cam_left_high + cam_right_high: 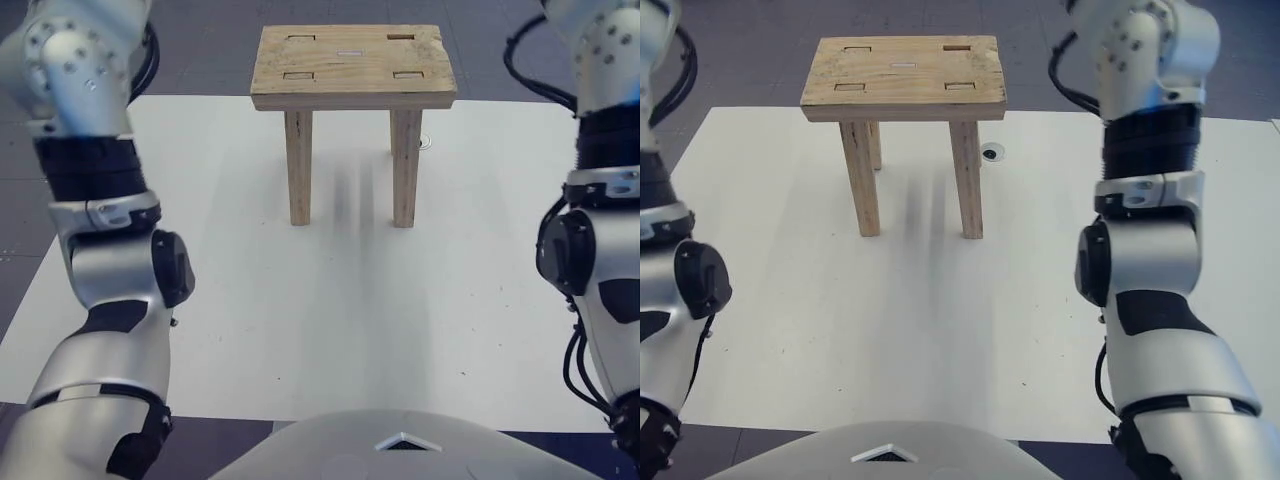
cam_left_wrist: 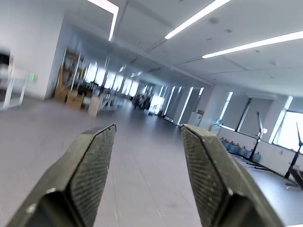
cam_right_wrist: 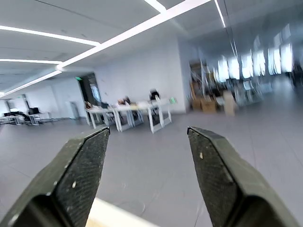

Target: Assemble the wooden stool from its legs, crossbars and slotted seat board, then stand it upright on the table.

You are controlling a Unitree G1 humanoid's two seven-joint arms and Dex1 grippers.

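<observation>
Both left claw and right claw hang spread, empty, apart from the wooden stool; a careless sweep could topple it.

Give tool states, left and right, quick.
Left tool: open, holding nothing.
Right tool: open, holding nothing.

Raised high, left gripper and right gripper both hang partly open.

Stereo head pair looking down, sharing stool and table, wrist cameras pointing outward, roughly level
</observation>
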